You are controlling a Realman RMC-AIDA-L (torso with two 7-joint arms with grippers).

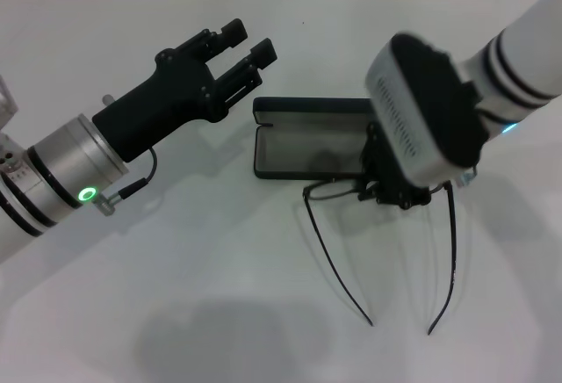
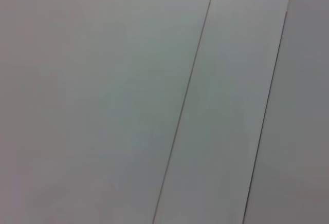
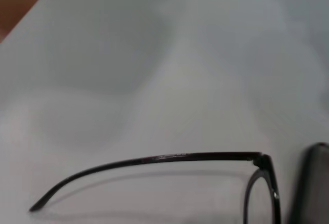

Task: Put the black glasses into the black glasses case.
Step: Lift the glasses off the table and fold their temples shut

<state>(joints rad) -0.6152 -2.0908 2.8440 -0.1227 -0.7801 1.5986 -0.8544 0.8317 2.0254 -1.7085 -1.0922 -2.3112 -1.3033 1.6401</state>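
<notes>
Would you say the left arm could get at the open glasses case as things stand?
Probably yes: the left gripper hovers open just beyond the black glasses case, nothing between them; the right gripper works at its other end, over the black glasses.

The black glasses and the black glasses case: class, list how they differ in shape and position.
The black glasses are thin wire-like frames with temple arms spread open; the black glasses case is a solid rectangular box, lid open, grey inside. The glasses lie outside the case, nearer the robot, under the right gripper. Both are black, on the white table.

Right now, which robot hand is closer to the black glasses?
The right one. The right gripper is directly over the front of the black glasses, beside the open black glasses case. The left gripper hovers beyond the case's far corner.
</notes>
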